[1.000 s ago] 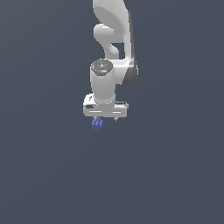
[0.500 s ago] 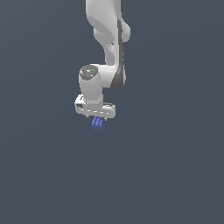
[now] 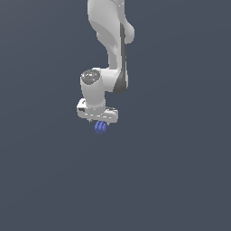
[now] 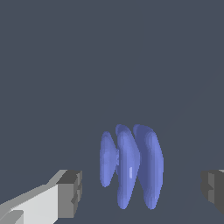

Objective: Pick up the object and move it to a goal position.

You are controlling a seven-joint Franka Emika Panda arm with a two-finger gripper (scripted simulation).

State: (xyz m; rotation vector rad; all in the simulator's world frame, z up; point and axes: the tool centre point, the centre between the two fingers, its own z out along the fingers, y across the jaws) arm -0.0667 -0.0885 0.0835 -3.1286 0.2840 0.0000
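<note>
plain dark grey backdrop, nothing else around. the arm has drifted toward the exterior view's left over the last second, the tool (image 3: 101, 122) released, fingers wide apart, the object (image 3: 100, 127) sitting untouched between them, so no grasp yet.

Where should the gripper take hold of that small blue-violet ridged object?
Probably across the middle of the small blue-violet ridged object, fingers closing on its two outer lobes. The wrist view shows three upright ridges side by side between the open gripper, so the outermost ridges face the pads.
</note>
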